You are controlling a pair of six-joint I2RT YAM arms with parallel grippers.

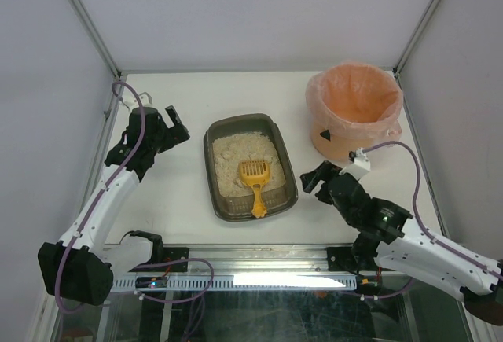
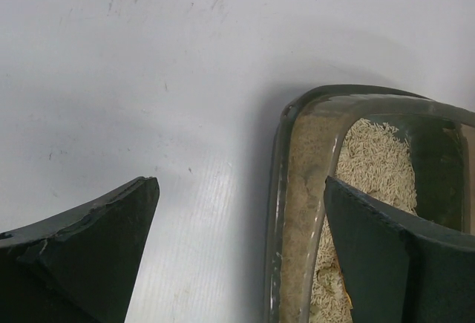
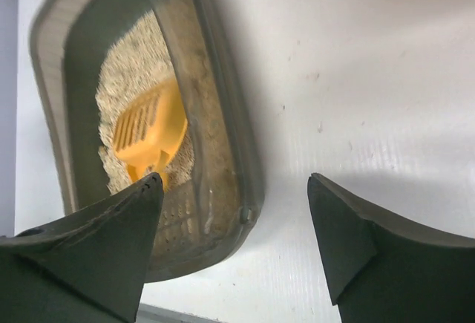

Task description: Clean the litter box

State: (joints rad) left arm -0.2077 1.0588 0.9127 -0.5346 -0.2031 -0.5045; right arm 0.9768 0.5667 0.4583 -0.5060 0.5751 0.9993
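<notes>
Indoors, litter box (image 1: pixel 233 210) on white table (image 1: pixel 177 200).

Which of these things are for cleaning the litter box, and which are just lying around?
For the job:
litter box
yellow scoop lying in it
bag-lined orange bucket

Just around:
purple cables
metal rail at the near edge

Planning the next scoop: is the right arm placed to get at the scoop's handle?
Probably yes: the right tool stands open beside the litter box, the scoop handle uncovered near that side.
</notes>
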